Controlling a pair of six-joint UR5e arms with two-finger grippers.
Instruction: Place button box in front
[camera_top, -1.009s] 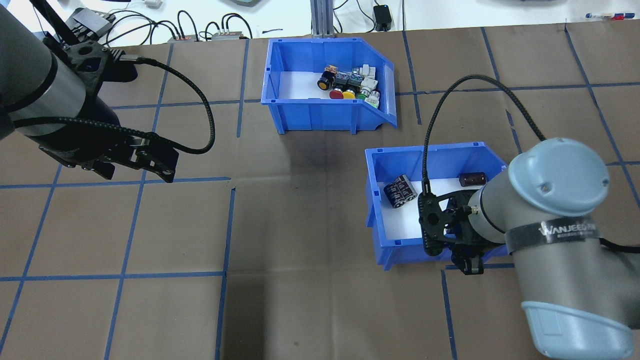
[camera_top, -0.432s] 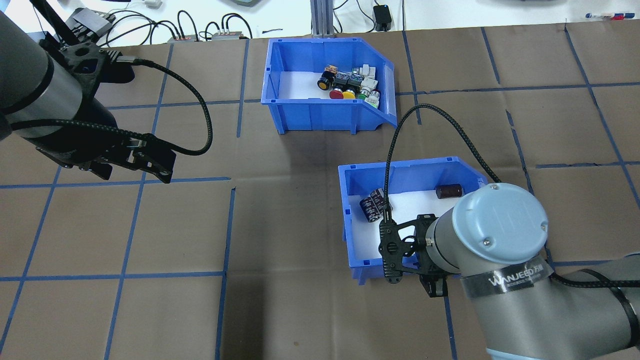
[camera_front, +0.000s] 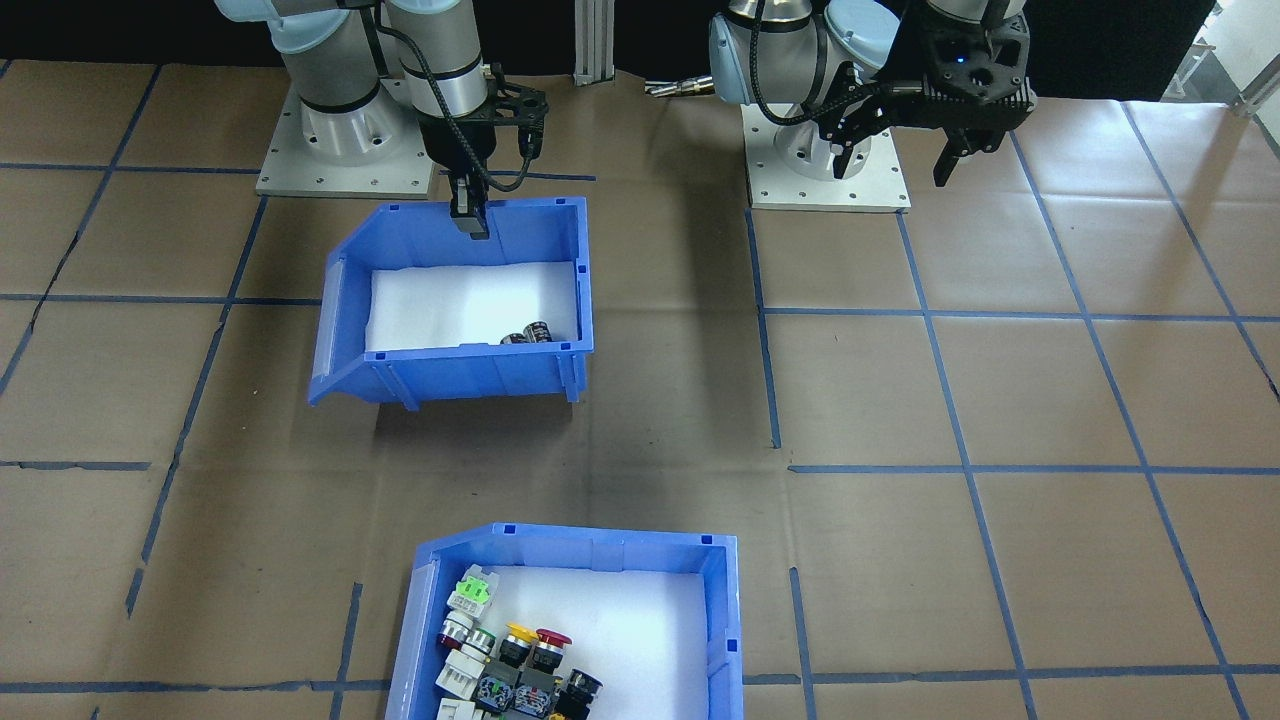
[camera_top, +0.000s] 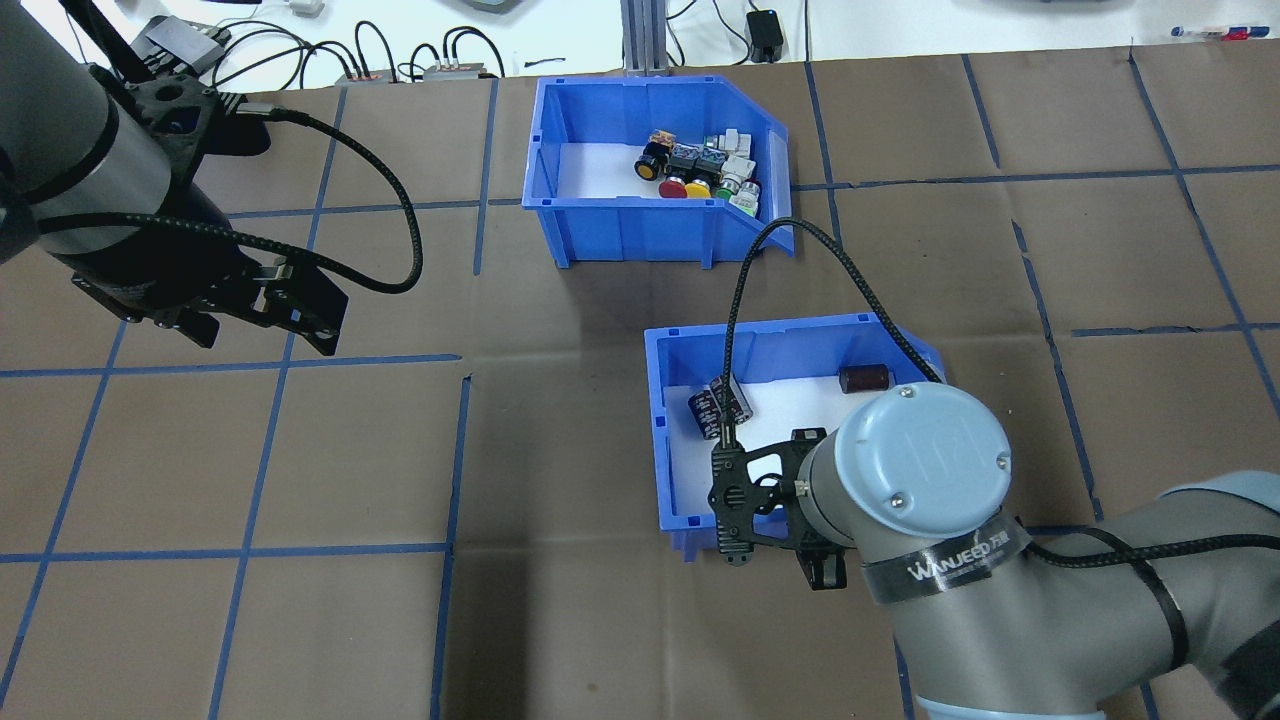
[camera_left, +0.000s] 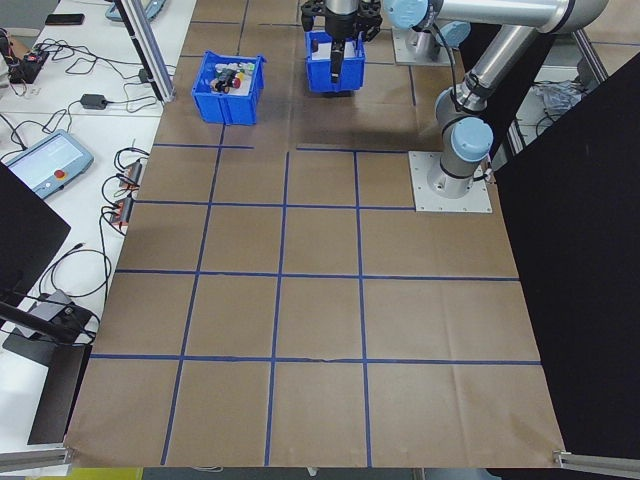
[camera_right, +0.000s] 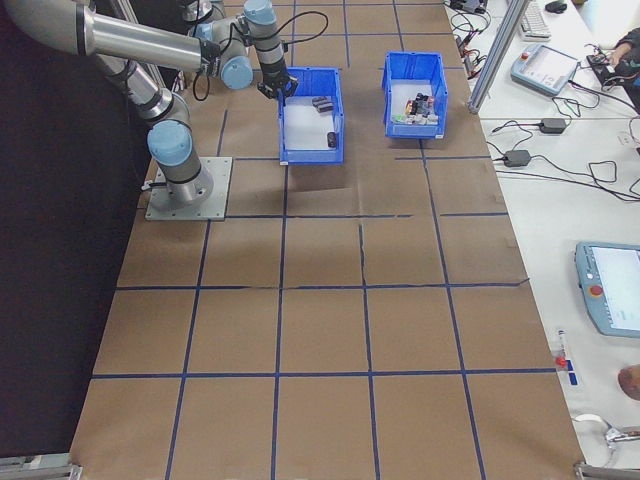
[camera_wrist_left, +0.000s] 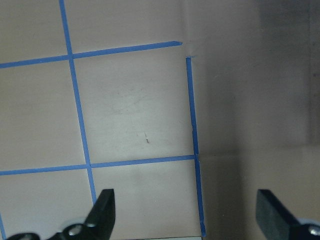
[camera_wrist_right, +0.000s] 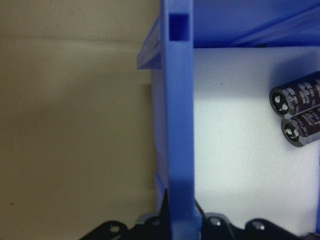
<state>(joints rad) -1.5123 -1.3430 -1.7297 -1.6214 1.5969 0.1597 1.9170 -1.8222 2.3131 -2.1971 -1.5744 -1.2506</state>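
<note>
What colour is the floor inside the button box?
White. The button box floor shows best in the exterior front-facing view, bare beside the switches.

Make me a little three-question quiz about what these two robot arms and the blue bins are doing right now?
1. True or false: the right hand grips the wall of the blue plastic bin of coloured push-buttons.
2. Which hand hangs open over bare brown table paper?
A. the left hand
B. the right hand
3. Fill in: the blue plastic bin held by its wall contains dark ____ parts.

Key:
1. False; it grips the bin with the dark parts, and the button bin stands untouched.
2. A
3. cylinder-shaped
</note>
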